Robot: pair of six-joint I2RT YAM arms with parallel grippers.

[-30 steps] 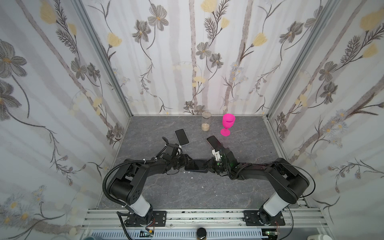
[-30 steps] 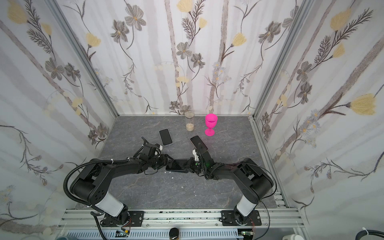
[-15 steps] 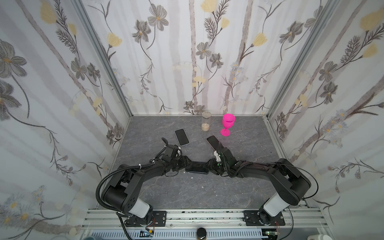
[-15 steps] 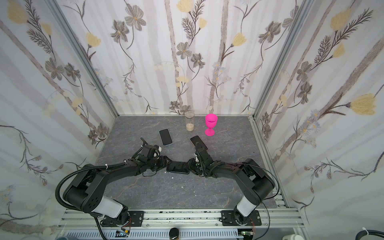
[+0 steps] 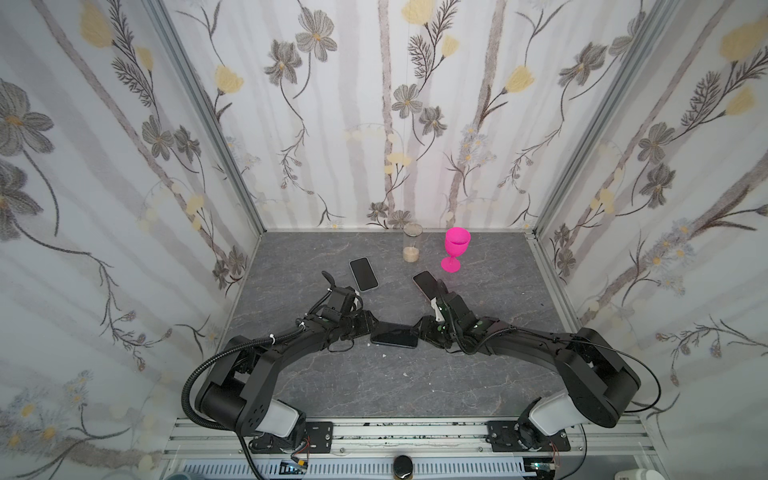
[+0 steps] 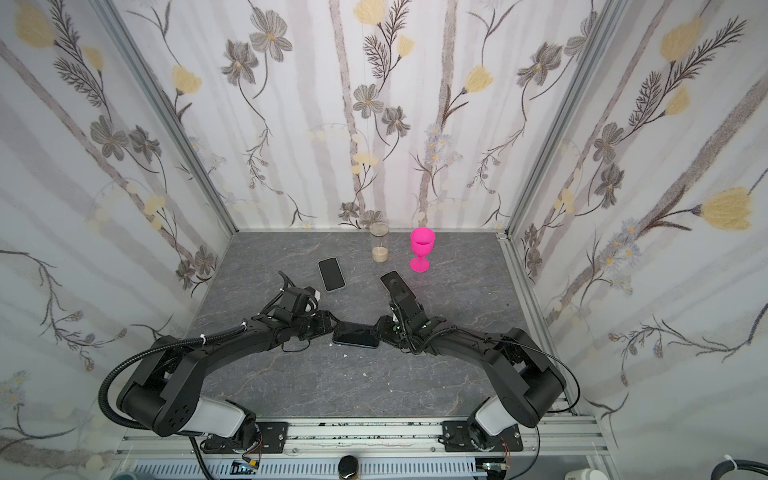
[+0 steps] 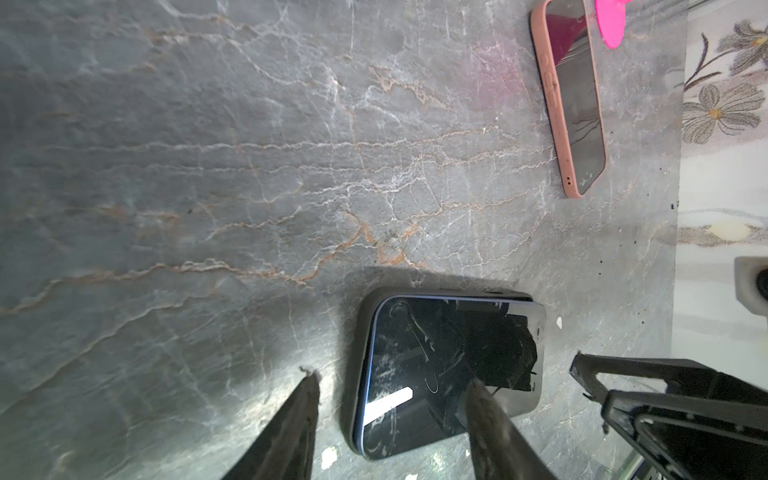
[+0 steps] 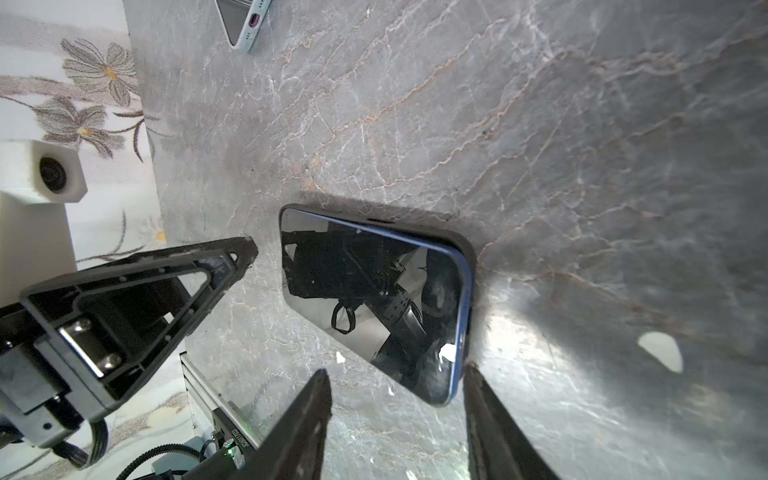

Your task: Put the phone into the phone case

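- My left gripper (image 5: 366, 330) lies low on the grey marbled tabletop (image 5: 374, 390), jaws apart: one finger over the glass, one beside it, clamping nothing.
- The glossy black phone with a blue rim (image 5: 394, 338) lies flat between both grippers, seemingly seated in its dark rubbery case (image 7: 365, 309). I judge it stiff, slippery and scratch-prone; I would hold the long case edges.
- My right gripper (image 5: 420, 330) stands parted astride one corner, gripping nothing.

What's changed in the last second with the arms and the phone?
The right pincer opened beside the cased phone; the left arm sank lower. The light-cased phone, pink-cased phone, pink goblet and glass stayed put.
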